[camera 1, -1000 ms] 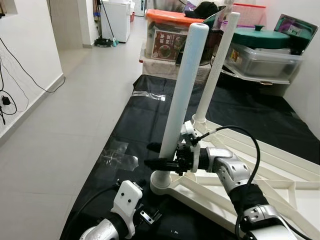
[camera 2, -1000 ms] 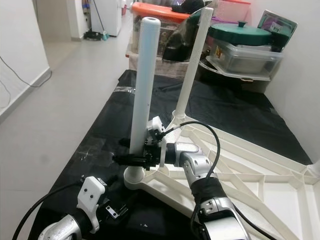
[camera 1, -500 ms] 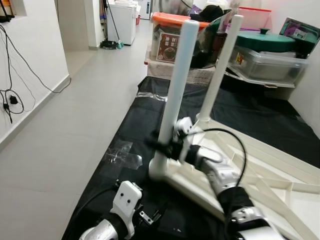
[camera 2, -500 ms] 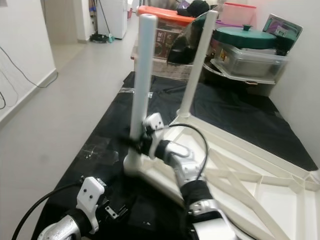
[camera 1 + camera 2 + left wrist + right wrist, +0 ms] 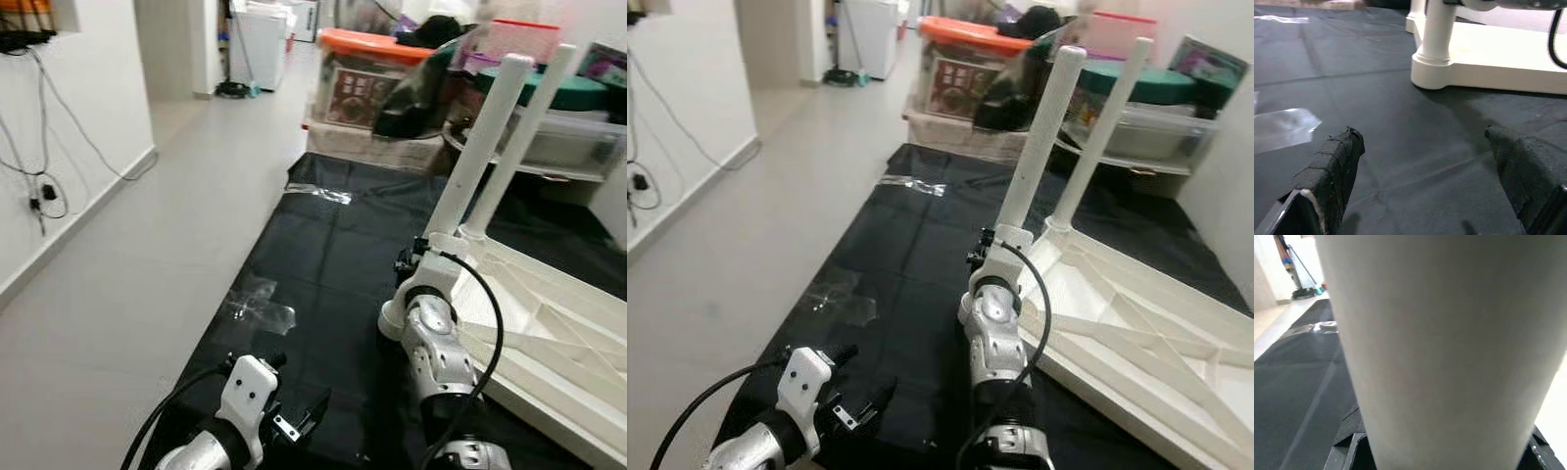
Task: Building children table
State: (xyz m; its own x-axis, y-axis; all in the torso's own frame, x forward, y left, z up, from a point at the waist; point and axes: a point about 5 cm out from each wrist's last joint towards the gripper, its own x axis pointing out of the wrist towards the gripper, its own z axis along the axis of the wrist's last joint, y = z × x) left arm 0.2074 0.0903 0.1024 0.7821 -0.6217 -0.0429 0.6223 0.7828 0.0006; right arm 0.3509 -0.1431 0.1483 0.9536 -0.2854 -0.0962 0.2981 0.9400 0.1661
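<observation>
Right gripper clamped on near table leg (long axis upright) | left gripper wide open, empty, farther away.

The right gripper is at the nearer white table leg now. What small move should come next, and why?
Probably keep the right gripper clamped and twist the nearer white round table leg further into its corner socket of the upturned white plastic table top. The leg sits between the gripper's black fingers and stands upright on the table top. The left gripper is open down at the black floor mat.
</observation>
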